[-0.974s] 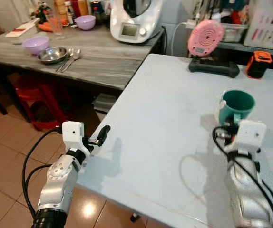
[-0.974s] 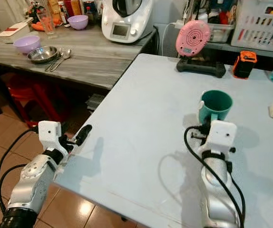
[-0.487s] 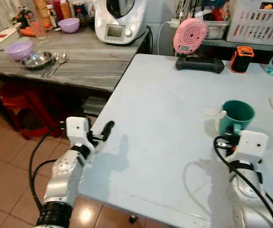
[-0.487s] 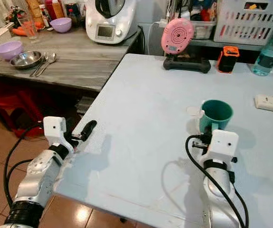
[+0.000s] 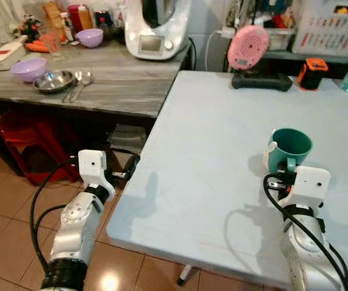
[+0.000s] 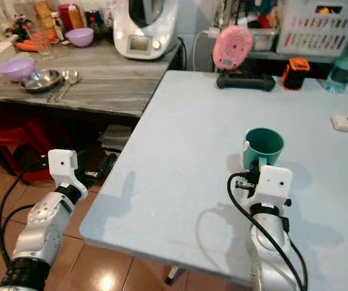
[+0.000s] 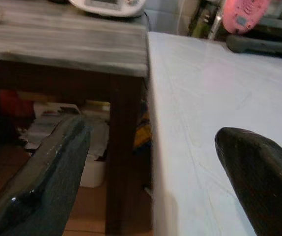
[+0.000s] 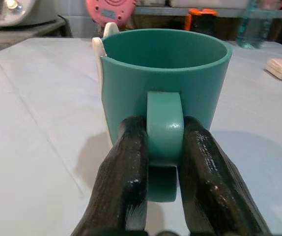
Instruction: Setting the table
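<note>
Right claw (image 8: 163,147) is clamped on the handle of the teal plastic mug (image 8: 164,73), its 2 black fingers (image 8: 126,167) pinching the handle from either side! The mug is held upright above the pale blue bench (image 5: 210,145), directly ahead of the claw, open mouth up, with a small white piece against its rim on the far-left side. Over on the other side, the left claw (image 7: 151,162) hangs at the bench's near-left corner, fingers spread apart, 1 finger over the floor and 1 over the bench top. Beyond that corner runs a grey wooden bench (image 5: 101,79) carrying a lilac bowl (image 5: 28,68), a steel bowl (image 5: 53,81) just beside it, and spoons (image 5: 77,83) touching the steel bowl's right edge.
</note>
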You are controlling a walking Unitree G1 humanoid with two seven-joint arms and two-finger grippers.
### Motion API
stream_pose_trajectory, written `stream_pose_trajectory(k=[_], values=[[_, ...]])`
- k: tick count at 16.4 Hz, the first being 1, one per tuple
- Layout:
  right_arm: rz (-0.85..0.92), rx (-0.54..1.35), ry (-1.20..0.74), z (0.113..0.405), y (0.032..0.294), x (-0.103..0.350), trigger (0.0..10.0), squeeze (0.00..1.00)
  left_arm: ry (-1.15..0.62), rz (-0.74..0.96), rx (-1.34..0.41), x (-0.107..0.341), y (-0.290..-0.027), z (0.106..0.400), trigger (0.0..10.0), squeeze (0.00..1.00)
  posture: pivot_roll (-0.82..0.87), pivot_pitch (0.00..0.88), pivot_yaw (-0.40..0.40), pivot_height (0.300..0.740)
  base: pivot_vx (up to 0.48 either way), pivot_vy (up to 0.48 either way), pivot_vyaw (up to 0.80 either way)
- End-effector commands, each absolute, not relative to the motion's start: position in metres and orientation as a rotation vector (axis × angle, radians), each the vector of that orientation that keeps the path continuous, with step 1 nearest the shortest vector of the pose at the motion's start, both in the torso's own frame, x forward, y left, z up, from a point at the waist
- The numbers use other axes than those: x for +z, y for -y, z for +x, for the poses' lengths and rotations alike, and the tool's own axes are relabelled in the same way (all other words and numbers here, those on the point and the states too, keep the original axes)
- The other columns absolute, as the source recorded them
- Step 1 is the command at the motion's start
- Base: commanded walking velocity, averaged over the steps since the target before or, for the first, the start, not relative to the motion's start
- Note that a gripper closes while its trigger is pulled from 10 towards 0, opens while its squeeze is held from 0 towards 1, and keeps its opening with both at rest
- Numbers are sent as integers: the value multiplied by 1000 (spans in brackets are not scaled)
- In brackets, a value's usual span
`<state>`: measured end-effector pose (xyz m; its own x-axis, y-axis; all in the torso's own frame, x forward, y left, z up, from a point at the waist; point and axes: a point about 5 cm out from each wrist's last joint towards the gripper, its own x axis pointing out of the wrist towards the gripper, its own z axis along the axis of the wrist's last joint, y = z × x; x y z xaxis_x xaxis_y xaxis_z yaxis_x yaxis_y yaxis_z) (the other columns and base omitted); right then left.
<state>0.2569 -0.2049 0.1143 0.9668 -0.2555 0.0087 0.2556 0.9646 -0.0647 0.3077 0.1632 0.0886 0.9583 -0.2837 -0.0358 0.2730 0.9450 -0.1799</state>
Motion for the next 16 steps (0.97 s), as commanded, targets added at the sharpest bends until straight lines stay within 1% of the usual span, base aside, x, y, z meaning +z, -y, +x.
stream_pose_trajectory(k=[1,16], values=[[-61,-255,30,258,203,122,10000,0,-59,-152,-281,90,-166,308,10000,0,-53,0,66,740,0,465,0],[-66,-256,36,258,202,123,10000,0,-61,-144,-298,89,-163,309,10000,0,-52,0,72,740,0,467,0]])
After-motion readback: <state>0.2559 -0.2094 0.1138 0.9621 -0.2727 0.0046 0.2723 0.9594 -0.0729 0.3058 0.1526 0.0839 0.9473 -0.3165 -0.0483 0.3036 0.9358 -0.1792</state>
